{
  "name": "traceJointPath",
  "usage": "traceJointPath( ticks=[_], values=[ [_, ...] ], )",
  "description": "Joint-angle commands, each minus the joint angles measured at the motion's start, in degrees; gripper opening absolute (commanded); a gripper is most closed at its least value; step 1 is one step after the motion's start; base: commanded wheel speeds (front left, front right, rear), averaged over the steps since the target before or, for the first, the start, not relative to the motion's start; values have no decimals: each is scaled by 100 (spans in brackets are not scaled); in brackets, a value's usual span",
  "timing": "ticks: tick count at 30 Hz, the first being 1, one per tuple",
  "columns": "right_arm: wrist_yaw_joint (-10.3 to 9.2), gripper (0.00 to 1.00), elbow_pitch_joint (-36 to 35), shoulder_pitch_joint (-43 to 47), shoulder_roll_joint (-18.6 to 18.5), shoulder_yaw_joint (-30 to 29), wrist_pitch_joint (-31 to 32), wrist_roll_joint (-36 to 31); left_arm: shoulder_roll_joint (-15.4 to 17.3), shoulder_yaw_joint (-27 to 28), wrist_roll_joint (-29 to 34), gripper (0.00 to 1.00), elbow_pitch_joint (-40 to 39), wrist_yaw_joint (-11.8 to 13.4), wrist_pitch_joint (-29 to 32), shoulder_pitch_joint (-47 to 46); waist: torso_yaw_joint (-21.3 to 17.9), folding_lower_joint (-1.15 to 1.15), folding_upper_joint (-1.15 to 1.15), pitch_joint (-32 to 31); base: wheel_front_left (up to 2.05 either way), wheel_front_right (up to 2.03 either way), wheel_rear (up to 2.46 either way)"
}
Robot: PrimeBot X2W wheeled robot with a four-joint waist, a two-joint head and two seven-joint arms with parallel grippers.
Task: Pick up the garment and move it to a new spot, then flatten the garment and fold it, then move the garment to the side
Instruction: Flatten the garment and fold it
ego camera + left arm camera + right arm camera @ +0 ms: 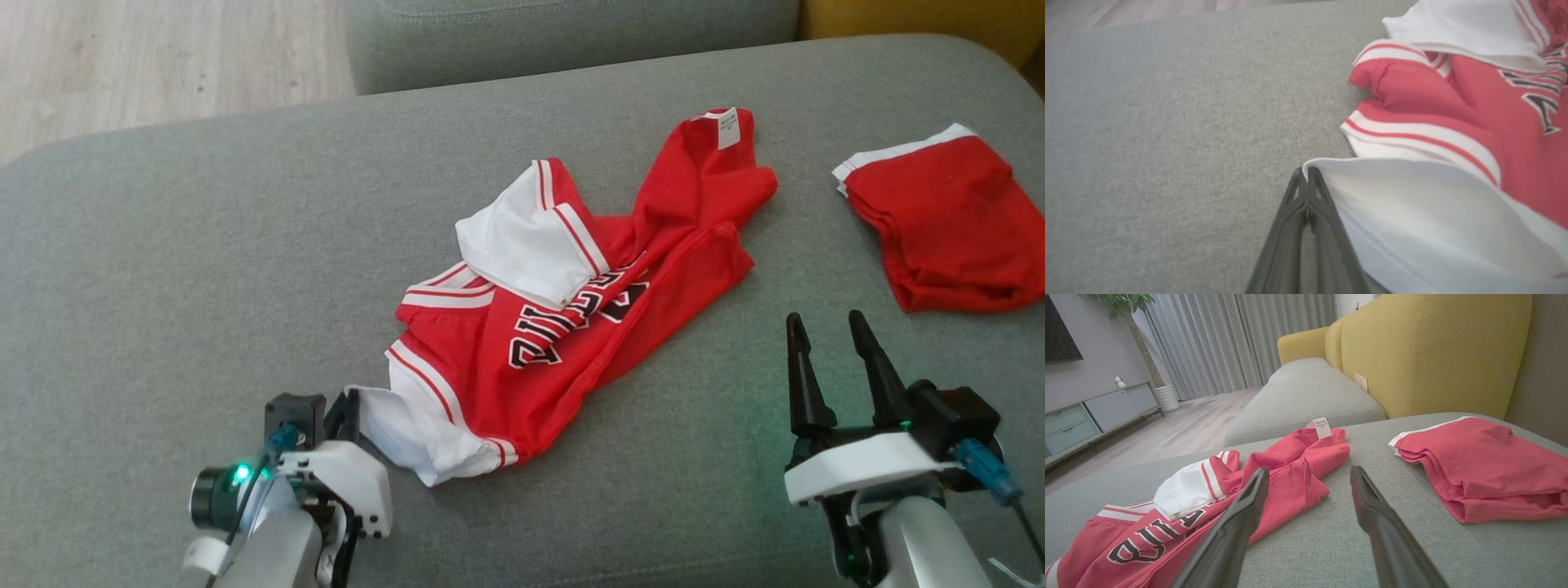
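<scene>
Left hand (351,404) is closed: fingers (1290,212) are pressed together at the tips, with a white hem corner of the garment (522,351) pinched between them. From that grip the garment is spread ahead and to the right of the left hand, crumpled on the grey cushion (163,269). It is red with white striped trim, black lettering is partly covered by a folded-over white panel, and a white label (727,128) is seen at the far end. The corner held is drawn out to a point towards the hand; the rest is lying slack.

Right hand (826,327) is held wide open, nothing between the fingers, above bare cushion. The garment's red edge is seen ahead-left of it, near but not touched. A folded red piece (947,220) with a white edge is lying ahead-right of the right hand, well apart from the garment. A yellow sofa back (1433,351) is seen beyond it in the right wrist view
</scene>
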Motion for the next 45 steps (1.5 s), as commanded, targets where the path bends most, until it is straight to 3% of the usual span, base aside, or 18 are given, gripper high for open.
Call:
traceJointPath(
  ticks=[1,5,12,20,31,39,45],
  values=[
    [-5,100,-159,-195,-12,113,-8,16,114,178,-29,0,-200,26,-85,-232,23,0,0,-21,0,0,0],
    [-5,100,-133,-168,-12,58,-10,0,131,284,-26,0,-678,85,-121,-128,117,0,0,-77,0,0,0],
    [-5,100,-82,-170,-12,23,51,-43,173,644,223,0,-2280,280,-125,361,312,0,0,-146,0,0,0],
    [-5,100,66,-172,-12,-77,233,-45,95,988,524,0,-3576,334,-126,794,514,0,0,-151,0,0,0],
    [-5,100,1189,-1509,-11,-658,1084,-153,-16,785,593,0,-3580,-25,-127,855,832,0,0,148,0,0,0],
    [-5,100,2266,-2413,-307,-861,1383,-905,-41,599,569,0,-3540,-82,-127,691,1035,0,0,347,0,0,0],
    [-5,100,2997,-2830,-337,-919,1237,-1139,-45,484,455,0,-3548,-34,-127,616,1071,0,0,411,0,0,0]
  ],
)
